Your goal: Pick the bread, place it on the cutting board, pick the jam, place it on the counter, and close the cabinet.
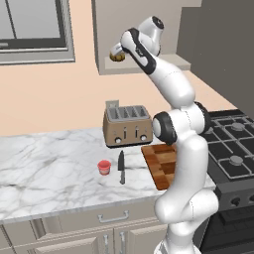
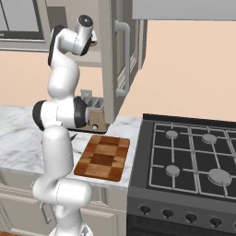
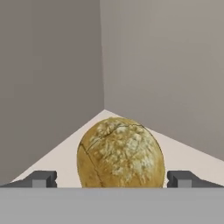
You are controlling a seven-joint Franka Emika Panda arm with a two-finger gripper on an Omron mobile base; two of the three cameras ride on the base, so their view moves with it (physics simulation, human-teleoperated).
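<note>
Looking across the left base view from its left edge, I see a window frame (image 1: 34,47) on the peach wall, and below it the white marble desk (image 1: 44,163) with grey veins, over beige drawers (image 1: 111,217) with metal handles. On the desk stands the jam (image 1: 104,166), a small squat red jar, and just beside it to the right lies a black knife (image 1: 121,167), its blade pointing towards the wall. Behind the knife sits a bronze four-slot toaster (image 1: 127,126). Right of the knife lies the checkered wooden cutting board (image 1: 159,161), partly hidden by my white arm, and past it is the black gas stove (image 1: 233,144). Up above the toaster, the arm reaches into the open cabinet (image 1: 144,59), where the bread (image 1: 118,57) rests on the cabinet's shelf just at the end of the hand. In the right base view the cabinet door (image 2: 120,60) stands swung out towards me, its thin vertical metal handle facing the stove side, and the cutting board lies on the desk below it with nothing on it. In the hand view the gripper (image 3: 112,178) has its fingers (image 3: 41,178) spread wide apart, one on each side of the round, cracked golden loaf, which sits between them on the pale shelf floor in the cabinet's back corner; the fingers are not closed on it, and I cannot tell whether either one touches the crust.
</note>
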